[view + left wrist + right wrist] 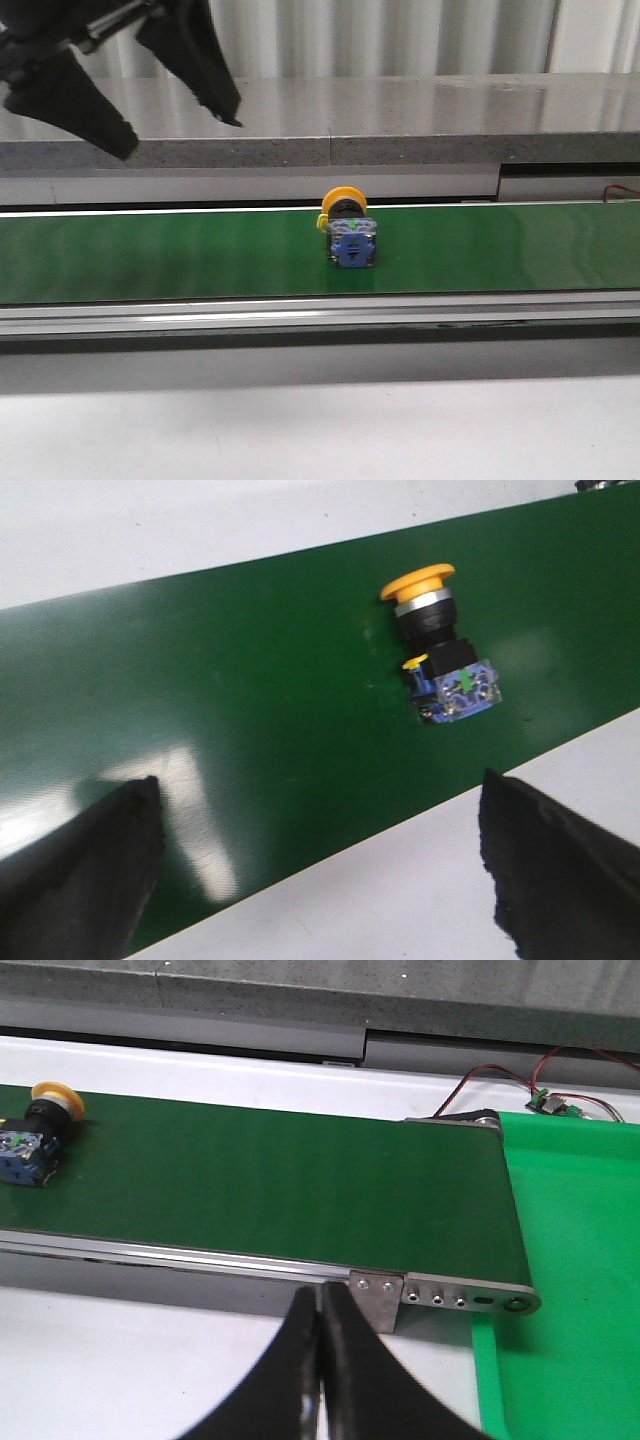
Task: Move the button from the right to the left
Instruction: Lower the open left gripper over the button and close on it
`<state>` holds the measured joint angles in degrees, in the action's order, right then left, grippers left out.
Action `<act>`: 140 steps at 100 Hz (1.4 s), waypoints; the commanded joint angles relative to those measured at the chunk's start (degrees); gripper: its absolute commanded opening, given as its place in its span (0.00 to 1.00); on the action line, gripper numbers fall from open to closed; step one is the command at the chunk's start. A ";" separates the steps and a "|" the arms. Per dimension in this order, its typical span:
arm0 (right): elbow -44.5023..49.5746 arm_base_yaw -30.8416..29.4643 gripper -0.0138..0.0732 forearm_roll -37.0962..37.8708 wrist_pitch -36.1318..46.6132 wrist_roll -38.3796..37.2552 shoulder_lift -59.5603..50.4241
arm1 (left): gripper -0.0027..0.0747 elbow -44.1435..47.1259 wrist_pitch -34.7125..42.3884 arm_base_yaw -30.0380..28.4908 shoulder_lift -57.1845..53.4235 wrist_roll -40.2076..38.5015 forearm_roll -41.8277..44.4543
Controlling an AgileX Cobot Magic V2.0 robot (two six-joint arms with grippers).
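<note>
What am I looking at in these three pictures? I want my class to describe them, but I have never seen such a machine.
A two-armed robot stands at a long green conveyor belt. One picture looks forward over the belt; the others come from cameras on each wrist. On the belt lies a small push-button with a round yellow cap and blue-grey blocky body, on its side, untouched. The black left gripper hangs open above the belt, left of the button. The black right gripper is shut, holding nothing, near the belt's end.

Matte black, tapering, pointed fingers (85, 870) on both arms; rough-textured surfaces.
</note>
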<state>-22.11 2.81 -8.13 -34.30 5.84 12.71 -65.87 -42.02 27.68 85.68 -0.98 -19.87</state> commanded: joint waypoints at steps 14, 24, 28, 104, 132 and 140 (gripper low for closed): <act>-1.29 -0.10 0.08 -0.36 4.61 0.76 0.53 | 0.83 -10.03 -2.15 4.70 7.10 -6.47 -0.64; -1.29 -0.10 0.08 -0.36 4.61 0.76 0.53 | 0.83 -13.25 -3.96 6.11 10.14 -10.85 2.33; -1.29 -0.10 0.08 -0.36 4.61 0.76 0.53 | 0.83 -14.51 -4.85 6.76 11.22 -13.04 3.82; -1.29 -0.10 0.08 -0.36 4.61 0.76 0.53 | 0.82 -30.23 -19.76 10.62 24.17 -31.17 19.87; -1.29 -0.10 0.08 -0.36 4.61 0.76 0.53 | 0.40 -30.23 -21.72 10.62 25.03 -31.74 20.58; -1.29 -0.10 0.08 -0.36 4.61 0.76 0.53 | 0.26 -30.23 -21.82 10.62 25.15 -31.74 20.58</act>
<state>-22.11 2.81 -8.13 -34.30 5.84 12.71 -94.42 -64.17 38.02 113.32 -32.13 0.86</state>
